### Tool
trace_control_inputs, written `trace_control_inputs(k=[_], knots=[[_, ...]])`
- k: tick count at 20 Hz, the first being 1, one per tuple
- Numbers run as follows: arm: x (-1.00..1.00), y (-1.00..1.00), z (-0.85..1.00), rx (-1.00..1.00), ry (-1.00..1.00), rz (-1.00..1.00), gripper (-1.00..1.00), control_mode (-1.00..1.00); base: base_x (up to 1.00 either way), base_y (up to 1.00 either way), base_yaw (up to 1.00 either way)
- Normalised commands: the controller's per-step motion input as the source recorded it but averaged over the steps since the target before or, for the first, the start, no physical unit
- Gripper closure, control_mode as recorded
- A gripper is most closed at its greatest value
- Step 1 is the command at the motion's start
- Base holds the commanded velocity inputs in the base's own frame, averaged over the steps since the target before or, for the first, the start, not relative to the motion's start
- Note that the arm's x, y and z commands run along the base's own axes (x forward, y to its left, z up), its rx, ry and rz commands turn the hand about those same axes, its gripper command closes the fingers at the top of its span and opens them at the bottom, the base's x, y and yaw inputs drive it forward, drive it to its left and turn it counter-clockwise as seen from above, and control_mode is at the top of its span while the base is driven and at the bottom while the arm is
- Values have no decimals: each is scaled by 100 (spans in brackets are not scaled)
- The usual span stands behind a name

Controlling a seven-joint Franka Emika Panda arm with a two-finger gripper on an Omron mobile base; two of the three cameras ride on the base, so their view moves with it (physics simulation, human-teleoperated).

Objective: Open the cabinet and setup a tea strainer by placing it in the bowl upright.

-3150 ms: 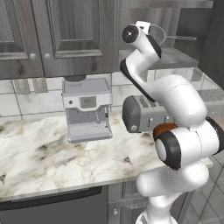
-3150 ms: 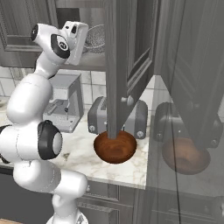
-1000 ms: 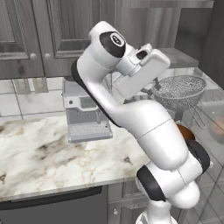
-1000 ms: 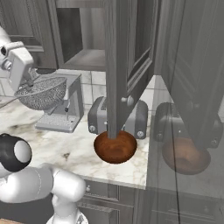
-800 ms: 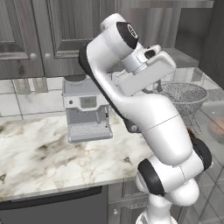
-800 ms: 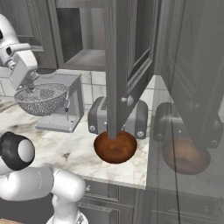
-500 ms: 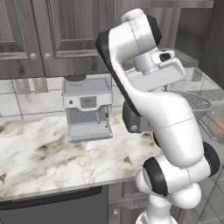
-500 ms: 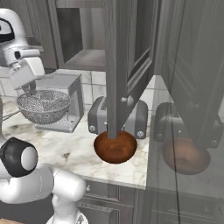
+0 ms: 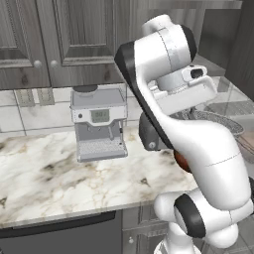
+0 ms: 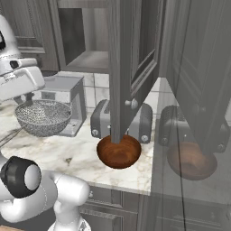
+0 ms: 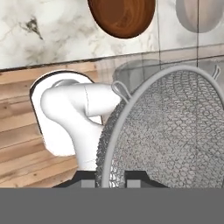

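With the cabinet (image 10: 131,58) door open, the gripper (image 11: 111,183) clamps the tea strainer (image 10: 43,117) by its rim, mesh upward, well left of the bowl (image 10: 119,151); carry it level, centre it, then lower it.

The white arm rises from its base, bends over at a dark elbow joint and turns its wrist downward. The end effector (image 11: 111,183) points down, its two dark fingertips (image 11: 89,183) closed on the tea strainer (image 11: 175,131) rim.
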Motion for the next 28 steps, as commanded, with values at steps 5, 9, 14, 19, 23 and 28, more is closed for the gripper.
trace_control_inputs(k=[5, 9, 14, 19, 23, 28], knots=[[0, 0, 0, -1, 0, 33, 100, -100, 0, 0, 0], [9, 0, 0, -4, 4, 34, 100, -100, 0, 0, 0], [2, -13, -16, -1, 2, 16, 100, -100, 0, 0, 0], [0, -32, -36, 8, -1, -1, 100, -100, 0, 0, 0], [3, -31, -35, 9, -3, -8, 100, -100, 0, 0, 0], [9, -17, -23, 10, -14, -4, 100, -100, 0, 0, 0]])
